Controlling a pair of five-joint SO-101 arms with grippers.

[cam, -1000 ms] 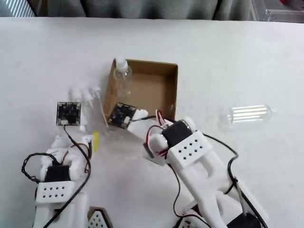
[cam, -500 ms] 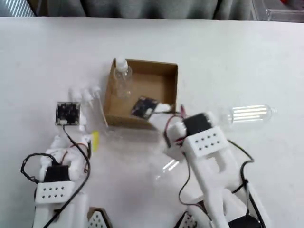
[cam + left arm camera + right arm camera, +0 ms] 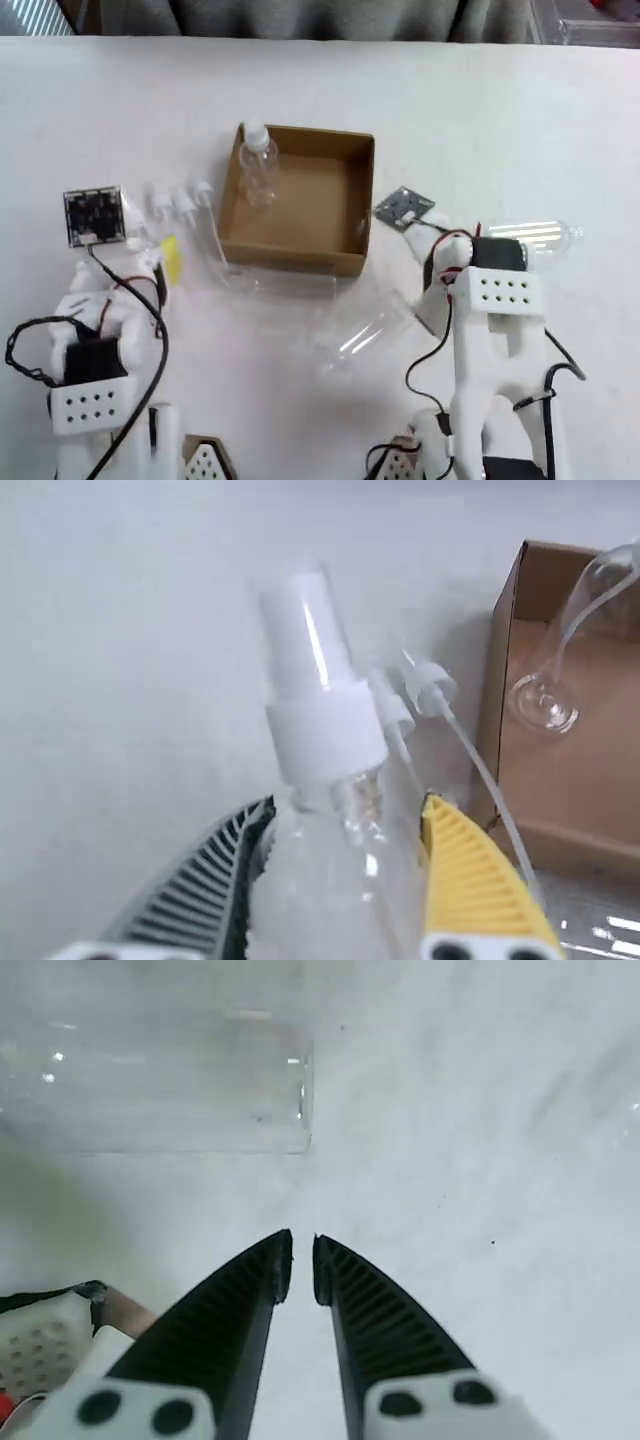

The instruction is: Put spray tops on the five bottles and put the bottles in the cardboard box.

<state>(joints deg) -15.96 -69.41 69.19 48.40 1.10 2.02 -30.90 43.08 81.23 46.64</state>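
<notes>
**Capped bottle in the left fingers, box to its right**

The left gripper (image 3: 347, 805) has its grey and yellow ribbed fingers clamped on the shoulder of a clear bottle (image 3: 330, 900). A white spray top (image 3: 315, 700) sits on the bottle's neck. The pair is at eight o'clock from the cardboard box (image 3: 290, 258). The right gripper (image 3: 300, 1250) has its black fingers almost shut on nothing. It hovers over the bench (image 3: 480, 110) at three o'clock from the box.

The step in hand looks like carrying this capped bottle into the box. Keep the squeeze gentle, since the thin clear plastic will likely flex and slip. Lift it above the corrugated wall and set it beside the standing bottle (image 3: 258, 165) in the eleven o'clock corner. Steer clear of the loose spray tops (image 3: 185, 203) at nine o'clock, whose slim dip tubes trail toward the box.

Three bare bottles lie on the bench at six (image 3: 285, 283), five (image 3: 365, 330) and three o'clock (image 3: 530, 238). They are smooth and round and apt to roll.
</notes>
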